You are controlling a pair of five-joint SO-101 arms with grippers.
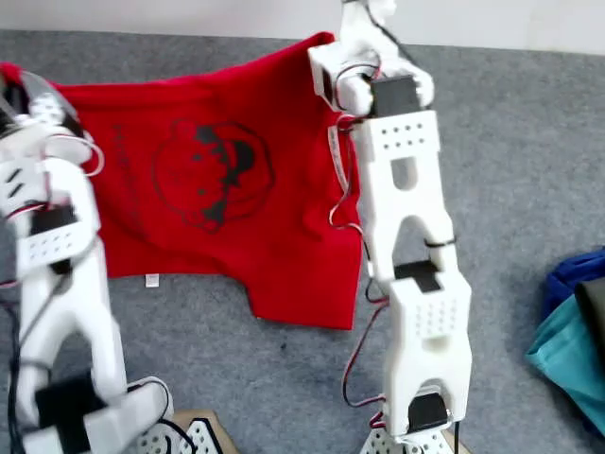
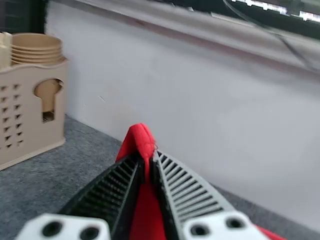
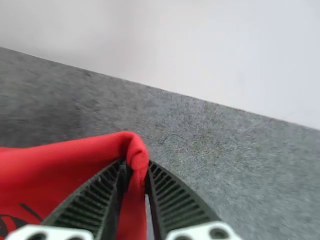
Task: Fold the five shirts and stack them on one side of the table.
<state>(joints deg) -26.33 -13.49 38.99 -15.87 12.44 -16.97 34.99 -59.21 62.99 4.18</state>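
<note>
A red shirt [image 1: 208, 189] is held stretched between the two claws over the grey table [image 1: 510, 142], its black print [image 1: 213, 175] facing up. In the high view it covers the area from 9 o'clock to about 12 o'clock of the table's middle. One flap reaches down toward 6 o'clock, ending just beside the right arm [image 1: 416, 218]. A small white tag [image 1: 151, 280] sits at the shirt's near edge.

The left arm [image 1: 57, 246] stands at 8 o'clock and stretches to the shirt's corner at 10 o'clock. The left claw [image 2: 148, 157] is clamped on that corner. Its two ribbed fingers [image 2: 115, 187] press together on the red cloth, and a small fold pokes out past the tips.

The right arm rises from 6 o'clock and extends to the shirt's far corner at 12 o'clock, near the white wall [image 1: 473, 19]. The right claw [image 3: 136, 167] is also clamped on the shirt. Its black fingers [image 3: 172, 200] pinch a rounded fold of red fabric that bulges just above the tips, and the rest of the shirt trails off to one side over the grey table.

At 3 to 4 o'clock, at the table's edge and well apart from the red shirt, a blue cloth [image 1: 577, 270] and a teal cloth [image 1: 567, 355] lie touching each other.

Beyond the left claw, a beige rack [image 2: 25, 115] with slotted sides stands on the table against the wall, holding a stack of beige cups [image 2: 37, 50].
</note>
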